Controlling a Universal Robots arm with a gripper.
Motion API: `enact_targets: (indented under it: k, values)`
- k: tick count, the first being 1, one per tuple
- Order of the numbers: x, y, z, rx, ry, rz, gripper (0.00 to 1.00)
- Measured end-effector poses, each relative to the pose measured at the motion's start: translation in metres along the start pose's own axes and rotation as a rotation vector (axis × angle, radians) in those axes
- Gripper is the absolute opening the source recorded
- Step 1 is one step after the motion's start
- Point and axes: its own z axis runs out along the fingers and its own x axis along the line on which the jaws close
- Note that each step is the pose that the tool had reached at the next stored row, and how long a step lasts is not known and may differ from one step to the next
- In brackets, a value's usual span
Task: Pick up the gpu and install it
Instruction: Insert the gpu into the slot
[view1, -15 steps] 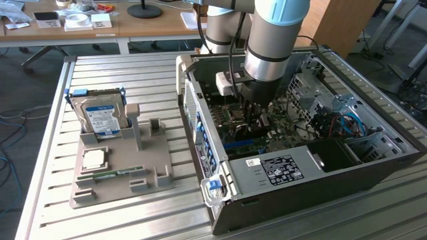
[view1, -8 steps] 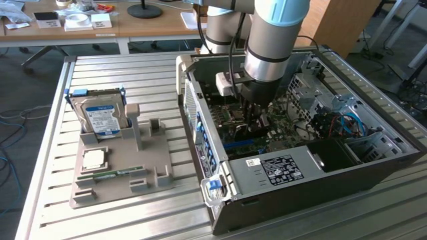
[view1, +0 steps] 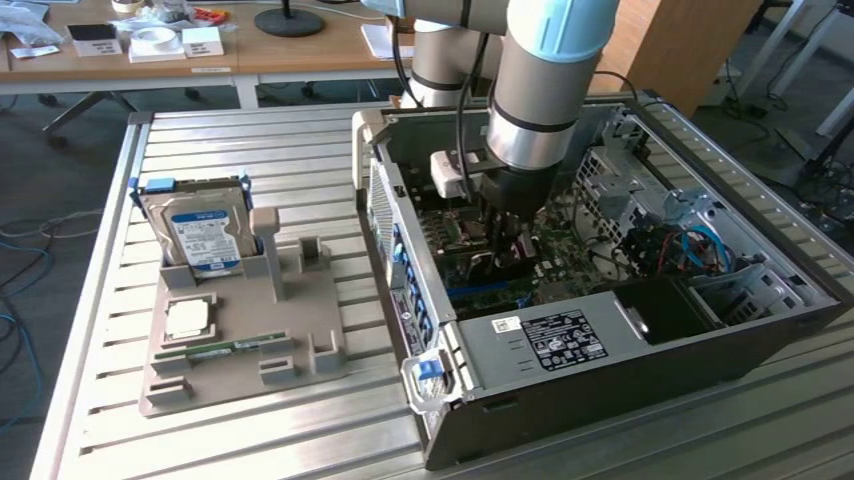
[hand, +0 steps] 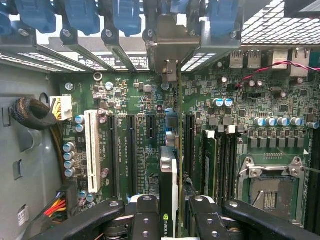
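Slatted aluminium worktable (view1: 240, 140), by which most of the exterior view is occupied; pale reflections are carried along its profiles. Behind it, a wooden desk (view1: 307, 58) on a light metal frame is seen, on which 1 roll of tape (view1: 151, 37), several small white boxes (view1: 203, 42) and a black round stand base (view1: 290, 22) are set. A wooden panel (view1: 667, 45) is placed towards the exterior view's right. The grey floor (view1: 60, 185) is crossed by loose cables (view1: 27, 240) at the exterior view's left.
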Motion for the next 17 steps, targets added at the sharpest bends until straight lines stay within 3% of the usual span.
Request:
enact_targets:
  k: [17]
  values:
    - [0.0007,0.0001,0.0020,0.0002,-0.0004,0.002,0.27]
